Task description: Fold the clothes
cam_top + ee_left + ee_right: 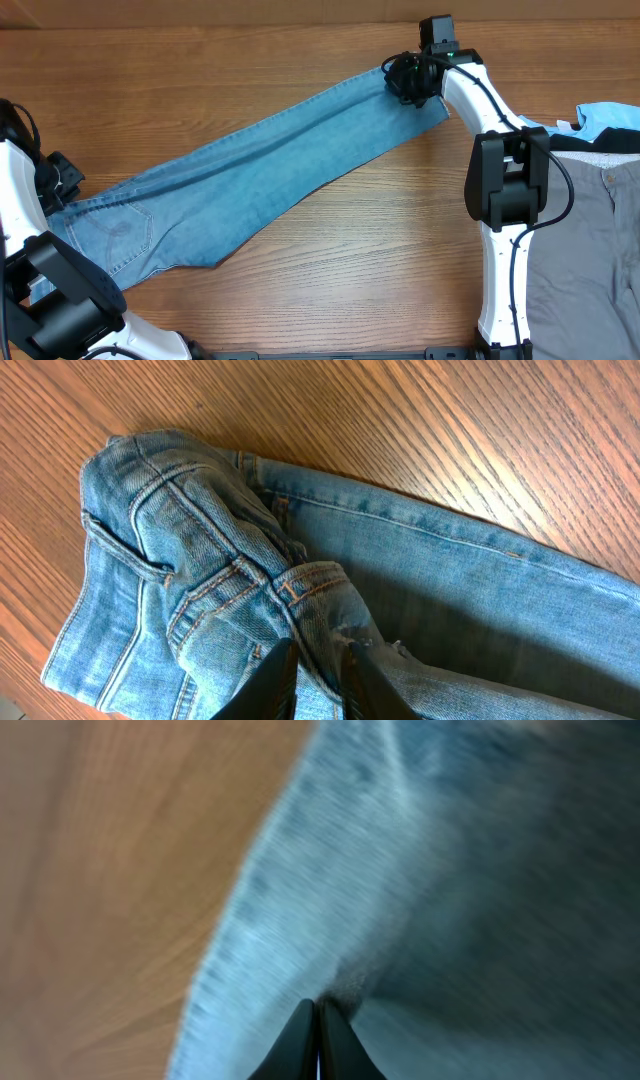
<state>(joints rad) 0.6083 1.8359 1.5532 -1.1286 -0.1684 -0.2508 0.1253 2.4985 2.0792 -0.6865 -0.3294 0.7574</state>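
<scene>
Jeans (pixel 250 170) stretched diagonally across worktop (pixel 350 260), left hand (pixel 318 652) hovering over waistband (pixel 215 585), right hand (pixel 318 1010) pinched on hem end (pixel 432 108). Looks like pre-fold straightening; next probably bring hem over toward waist

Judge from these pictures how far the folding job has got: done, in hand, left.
Done: the jeans lie stretched out diagonally on the table, legs seemingly laid together. In hand: the left gripper hovers over the waist end, the right gripper pinches the hem end. Left: no crosswise fold yet, and the grey garment at the right edge lies unfolded.
</scene>
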